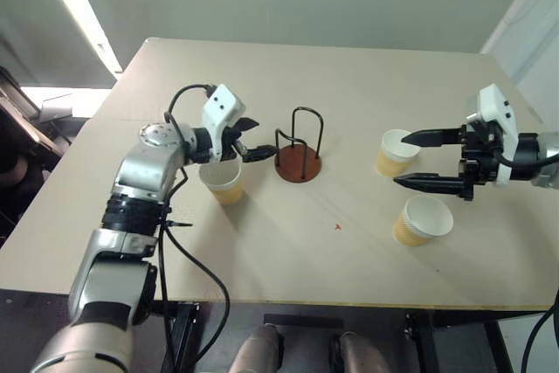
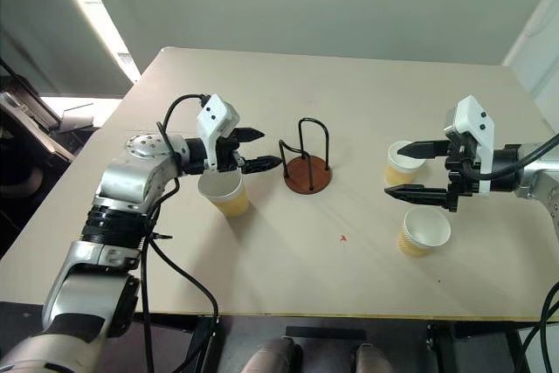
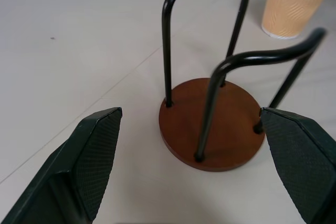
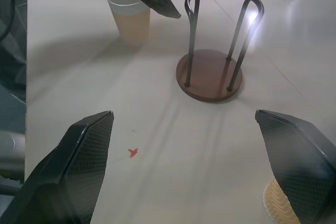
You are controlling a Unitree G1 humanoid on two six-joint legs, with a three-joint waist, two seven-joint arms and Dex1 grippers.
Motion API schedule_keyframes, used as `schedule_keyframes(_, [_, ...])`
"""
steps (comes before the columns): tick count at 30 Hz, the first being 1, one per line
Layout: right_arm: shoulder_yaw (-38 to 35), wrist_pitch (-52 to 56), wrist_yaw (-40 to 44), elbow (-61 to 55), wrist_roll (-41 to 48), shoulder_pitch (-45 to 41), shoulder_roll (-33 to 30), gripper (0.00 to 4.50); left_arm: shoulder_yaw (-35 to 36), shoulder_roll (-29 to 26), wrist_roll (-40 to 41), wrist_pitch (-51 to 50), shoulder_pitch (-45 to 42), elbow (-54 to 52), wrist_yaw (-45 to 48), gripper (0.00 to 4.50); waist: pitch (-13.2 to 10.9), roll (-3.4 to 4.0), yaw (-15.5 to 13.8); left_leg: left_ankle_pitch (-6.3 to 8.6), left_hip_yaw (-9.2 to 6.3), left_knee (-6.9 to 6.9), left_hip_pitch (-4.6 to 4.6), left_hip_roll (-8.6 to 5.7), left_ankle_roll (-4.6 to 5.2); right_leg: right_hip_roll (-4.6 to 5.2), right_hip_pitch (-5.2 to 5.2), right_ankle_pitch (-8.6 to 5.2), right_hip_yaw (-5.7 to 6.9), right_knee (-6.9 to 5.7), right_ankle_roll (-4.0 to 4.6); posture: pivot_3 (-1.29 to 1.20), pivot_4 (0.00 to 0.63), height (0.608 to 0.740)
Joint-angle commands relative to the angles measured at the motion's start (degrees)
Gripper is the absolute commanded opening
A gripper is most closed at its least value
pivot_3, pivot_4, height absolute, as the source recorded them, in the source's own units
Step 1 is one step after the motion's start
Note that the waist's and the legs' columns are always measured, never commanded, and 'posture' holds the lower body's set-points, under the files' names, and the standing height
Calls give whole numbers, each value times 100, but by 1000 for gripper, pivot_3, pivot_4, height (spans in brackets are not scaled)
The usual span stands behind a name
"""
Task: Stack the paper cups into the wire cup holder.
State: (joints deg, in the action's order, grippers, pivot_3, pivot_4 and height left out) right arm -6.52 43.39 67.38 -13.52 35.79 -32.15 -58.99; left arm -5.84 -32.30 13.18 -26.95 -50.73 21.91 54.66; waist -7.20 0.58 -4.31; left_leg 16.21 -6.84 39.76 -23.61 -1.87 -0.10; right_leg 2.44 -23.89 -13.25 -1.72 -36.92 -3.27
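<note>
Three yellow-tan paper cups stand upright on the table: one at the left, one at the right, and one nearer the front edge. Between them stands the wire cup holder, a reddish-brown disc with black wire hoops and nothing in it. My left gripper hovers open just above the left cup, its tips pointing at the holder. My right gripper is open too, held over the right-hand cup, with nothing between its fingers.
The beige table has a small red mark in front of the holder. Its front edge runs close below the nearest cup. A black cable hangs from my left arm over the table's front left.
</note>
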Motion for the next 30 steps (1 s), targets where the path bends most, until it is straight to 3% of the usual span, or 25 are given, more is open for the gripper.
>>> schedule_keyframes(1, [-307, -18, -51, -164, 75, 14, -145, 4480, -8, 188, -120, 276, -278, 225, -26, 4500, 0, 0, -4, 0, 0, 0, 0, 0, 0, 0, 1, 0, 0, -1, 0, 0, 150, 740])
schedule_keyframes(4, [-311, -35, -59, -152, 66, 31, -159, 4480, -16, 393, -177, 390, -387, 476, -8, 4500, 0, 0, -4, 0, 0, 2, -1, 0, 0, 0, 1, 0, 0, -1, -1, 0, 150, 740])
schedule_keyframes(7, [-310, -43, -84, -154, 58, 46, -161, 4500, -14, 525, -211, 475, -460, 643, 35, 3901, 0, 0, -2, 0, 0, 1, -1, 0, 0, 0, 0, 0, 0, -2, -1, 0, 150, 740])
schedule_keyframes(12, [-323, -51, -124, -161, 62, 86, -151, 4500, -43, 599, -290, 649, -521, 859, 127, 1976, 0, -1, -3, -1, 1, 1, -2, 0, 1, 0, 1, 1, 0, -2, -2, 0, 150, 740])
schedule_keyframes(18, [-367, -54, -143, -179, 59, 134, -147, 4500, -18, 564, -283, 695, -562, 940, 262, 31, 0, -1, -3, -1, 0, 2, -2, 0, 2, -1, 1, 1, 0, -1, -2, 0, 150, 740])
schedule_keyframes(30, [-534, 36, -23, -256, 154, 230, -370, 4500, -76, 708, -143, 602, -651, 787, 896, 31, 0, -1, -18, -1, 0, 4, -6, 0, 2, -1, 0, 1, 1, -2, -2, 0, 150, 740])
